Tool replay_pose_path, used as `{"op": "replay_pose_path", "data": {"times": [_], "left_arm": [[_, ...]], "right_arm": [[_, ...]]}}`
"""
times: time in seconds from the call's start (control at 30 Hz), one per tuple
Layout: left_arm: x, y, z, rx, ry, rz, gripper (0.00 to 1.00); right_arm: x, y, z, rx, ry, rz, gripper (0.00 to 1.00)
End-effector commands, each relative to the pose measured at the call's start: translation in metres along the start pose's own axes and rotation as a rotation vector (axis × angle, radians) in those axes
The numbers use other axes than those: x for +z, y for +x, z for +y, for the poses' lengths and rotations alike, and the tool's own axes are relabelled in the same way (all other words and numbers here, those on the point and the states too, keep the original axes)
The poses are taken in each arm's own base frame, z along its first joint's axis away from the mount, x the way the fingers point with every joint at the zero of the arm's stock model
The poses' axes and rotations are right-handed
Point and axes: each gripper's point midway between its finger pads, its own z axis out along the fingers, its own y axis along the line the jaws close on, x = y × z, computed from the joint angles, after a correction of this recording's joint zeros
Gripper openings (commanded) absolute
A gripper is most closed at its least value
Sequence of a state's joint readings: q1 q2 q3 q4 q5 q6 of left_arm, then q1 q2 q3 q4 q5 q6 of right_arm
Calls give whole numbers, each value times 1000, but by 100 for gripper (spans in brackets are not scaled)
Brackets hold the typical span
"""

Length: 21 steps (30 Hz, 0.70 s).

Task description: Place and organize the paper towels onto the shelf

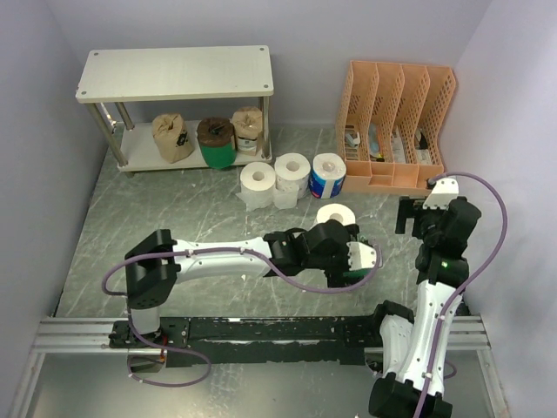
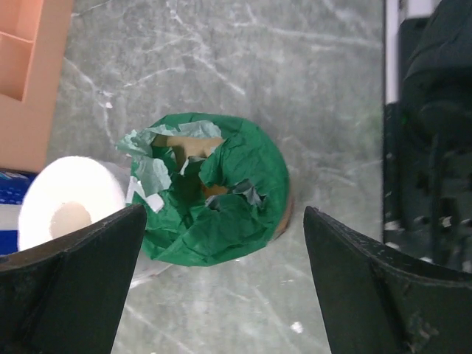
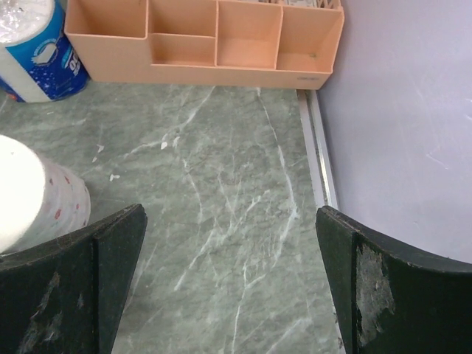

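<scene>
A green-wrapped paper towel roll [image 2: 214, 188] stands on end on the table, its wrap torn at the top. My left gripper [image 2: 223, 214] hangs over it, open wide, one finger on either side and neither touching. In the top view the left gripper [image 1: 355, 266] covers most of that roll. A white roll [image 1: 336, 215] stands just behind it. Two white rolls [image 1: 258, 181] [image 1: 292, 172] and a blue-printed one [image 1: 328, 174] stand before the shelf [image 1: 174, 74]. Its lower board holds two tan rolls [image 1: 172, 137] [image 1: 248, 129] and a green one [image 1: 215, 142]. My right gripper [image 3: 230, 214] is open over bare table.
The orange file organizer [image 1: 396, 122] stands at the back right, next to the right wall [image 3: 405, 110]. The right arm's base [image 2: 431, 147] is close in front of the green roll. The shelf's top board is bare.
</scene>
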<state>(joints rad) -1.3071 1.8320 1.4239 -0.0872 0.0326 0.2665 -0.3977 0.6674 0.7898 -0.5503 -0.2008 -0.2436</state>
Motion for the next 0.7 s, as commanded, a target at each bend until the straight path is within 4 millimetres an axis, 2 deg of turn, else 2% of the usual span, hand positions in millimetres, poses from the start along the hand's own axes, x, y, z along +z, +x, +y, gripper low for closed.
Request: {"op": "replay_pose_path", "data": {"times": [0.0, 0.1, 0.3, 0.53, 0.67], "left_arm": [[-3, 7, 18, 267, -43, 80, 99], [0, 8, 18, 338, -61, 80, 98], [18, 31, 23, 420, -68, 167, 98], [31, 42, -7, 419, 113, 178, 98], [31, 45, -10, 431, 144, 210, 98]], "right_arm": [[-4, -12, -9, 11, 47, -28, 100], [-1, -9, -7, 9, 31, -13, 100], [3, -5, -3, 5, 0, 4, 100], [9, -1, -1, 7, -13, 28, 100], [9, 0, 0, 5, -18, 28, 100]]}}
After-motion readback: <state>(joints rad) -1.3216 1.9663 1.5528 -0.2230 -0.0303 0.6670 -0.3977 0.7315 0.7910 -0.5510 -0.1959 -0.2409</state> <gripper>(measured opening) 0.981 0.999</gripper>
